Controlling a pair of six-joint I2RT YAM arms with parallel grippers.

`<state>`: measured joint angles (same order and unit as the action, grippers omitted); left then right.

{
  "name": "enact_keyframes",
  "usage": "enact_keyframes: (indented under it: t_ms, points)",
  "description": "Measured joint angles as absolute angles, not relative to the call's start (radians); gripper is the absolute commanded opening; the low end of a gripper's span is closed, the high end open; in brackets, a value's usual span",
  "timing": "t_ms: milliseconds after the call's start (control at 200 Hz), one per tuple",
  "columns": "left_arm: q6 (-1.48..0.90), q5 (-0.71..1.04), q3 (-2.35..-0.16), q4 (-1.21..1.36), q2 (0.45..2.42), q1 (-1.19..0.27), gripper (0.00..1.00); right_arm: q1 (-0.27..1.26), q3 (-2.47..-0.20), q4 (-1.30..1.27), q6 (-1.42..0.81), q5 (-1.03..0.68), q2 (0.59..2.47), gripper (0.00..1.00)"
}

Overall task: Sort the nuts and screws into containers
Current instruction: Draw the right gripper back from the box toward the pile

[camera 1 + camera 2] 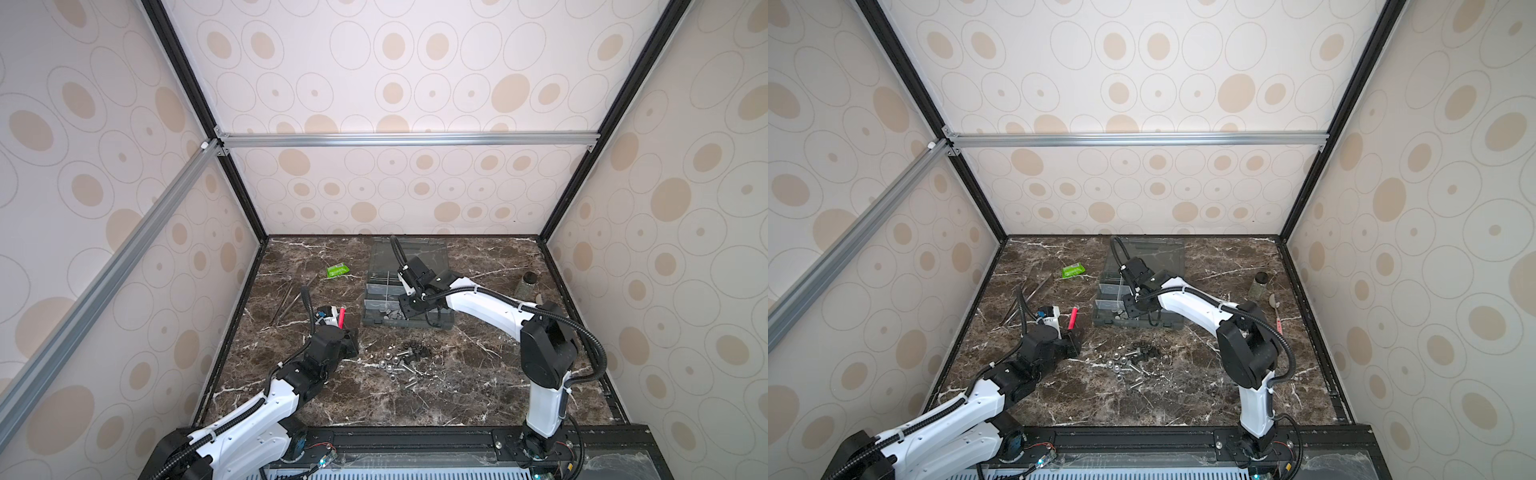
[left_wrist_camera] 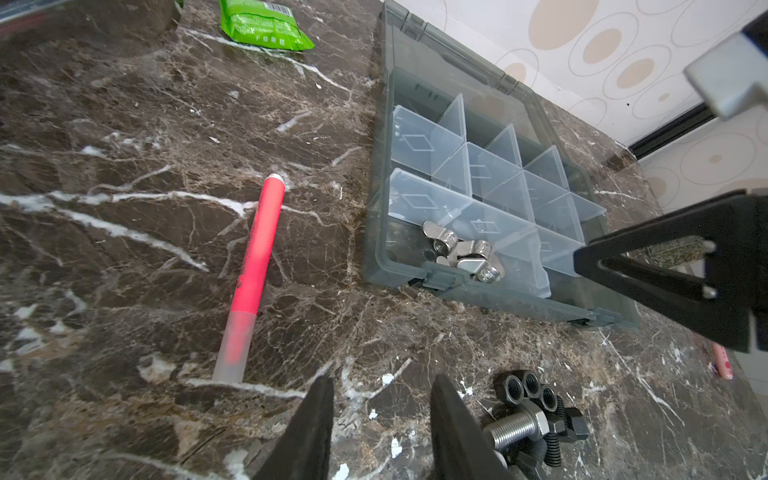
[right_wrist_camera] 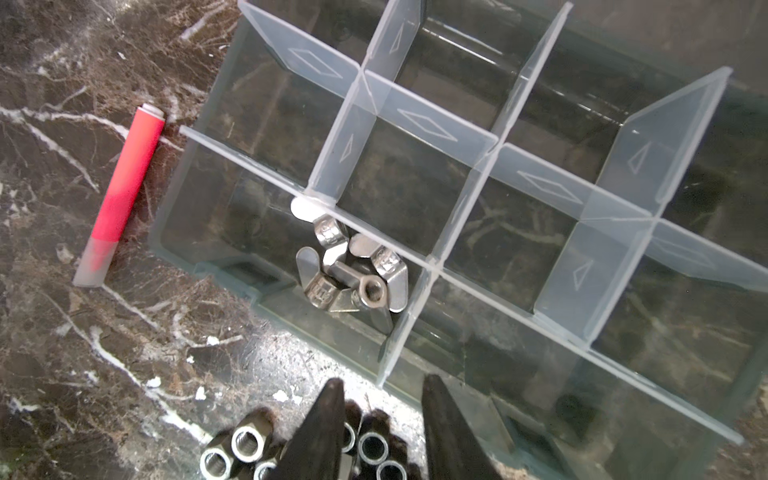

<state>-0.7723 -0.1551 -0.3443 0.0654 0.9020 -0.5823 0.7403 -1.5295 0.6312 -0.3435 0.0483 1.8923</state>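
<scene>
The grey organiser box (image 1: 440,323) (image 1: 1169,325) lies open at mid-table, its clear dividers forming the containers. Its front corner compartment holds silver wing nuts (image 2: 465,253) (image 3: 349,270). Loose screws and nuts (image 1: 405,361) (image 1: 1133,361) are piled on the marble in front of the box; a silver bolt (image 2: 515,428) and black hex nuts (image 2: 528,386) show up close. My right gripper (image 1: 409,311) (image 3: 382,386) hangs open and empty over the box's front edge. My left gripper (image 1: 353,345) (image 2: 382,386) is open and empty, low, just left of the pile.
A red marker (image 1: 342,316) (image 2: 257,266) lies left of the box. There is a green packet (image 1: 336,271) at the back left, and tweezers (image 1: 286,305) lie near the left wall. A black-capped jar (image 1: 527,283) stands by the right wall. The box lid (image 1: 415,249) lies open towards the back wall.
</scene>
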Motion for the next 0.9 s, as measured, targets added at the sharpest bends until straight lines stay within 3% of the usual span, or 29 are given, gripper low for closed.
enact_keyframes:
  t_ms: [900]
  points:
    - [-0.737,-0.017,-0.366,0.133,1.034,-0.582,0.40,0.731,-1.118,0.532,-0.471,0.112,1.545,0.35]
